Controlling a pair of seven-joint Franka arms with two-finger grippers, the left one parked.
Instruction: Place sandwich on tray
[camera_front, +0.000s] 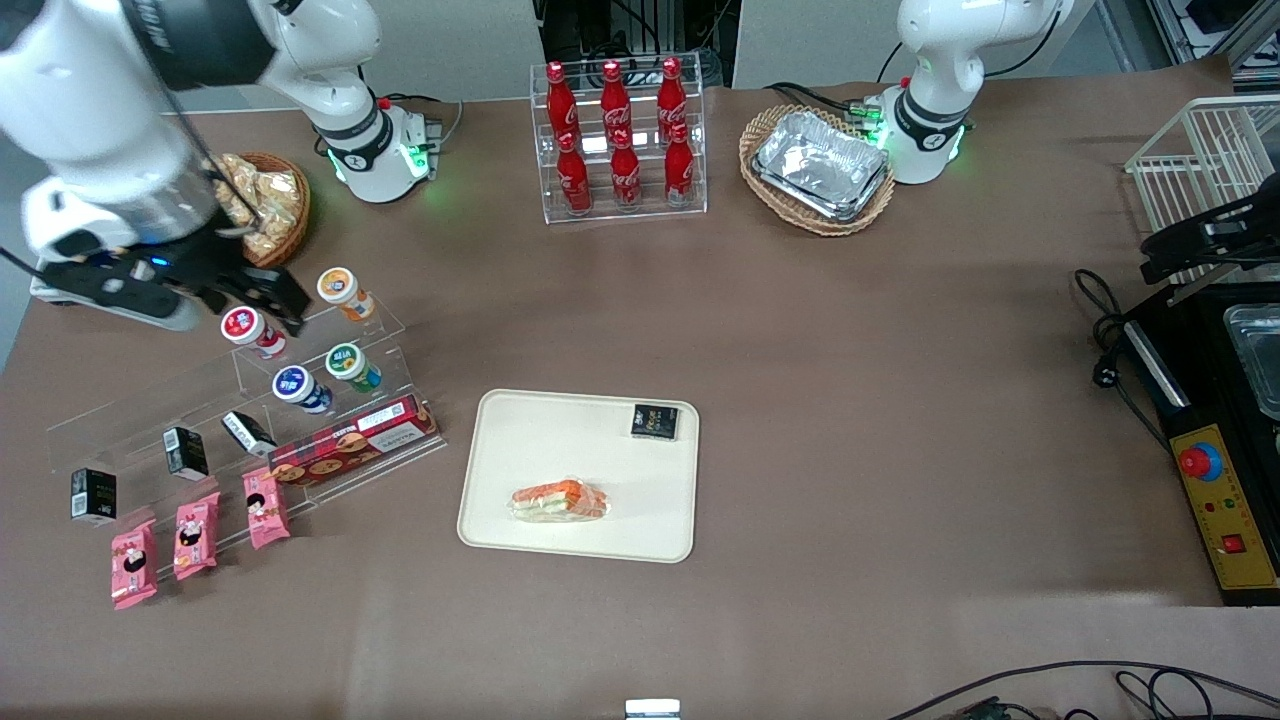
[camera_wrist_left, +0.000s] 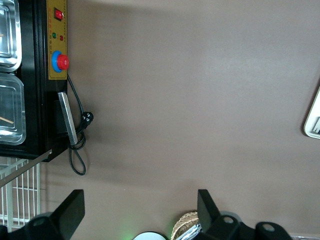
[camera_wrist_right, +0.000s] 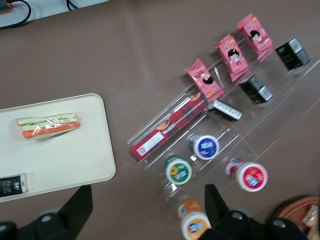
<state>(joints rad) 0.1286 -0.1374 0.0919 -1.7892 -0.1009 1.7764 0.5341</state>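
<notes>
A wrapped sandwich with orange and green filling lies on the cream-beige tray, close to the tray's edge nearest the front camera. In the right wrist view the sandwich lies flat on the tray, with nothing touching it. My gripper hangs well away from the tray, toward the working arm's end of the table, above the tiered clear rack. The gripper is open, its fingers wide apart with nothing between them, over the small round cups.
A small black box sits on the tray's corner farthest from the front camera. The rack holds round cups, a red biscuit box, black boxes and pink packets. Farther back stand cola bottles, a snack basket and foil trays.
</notes>
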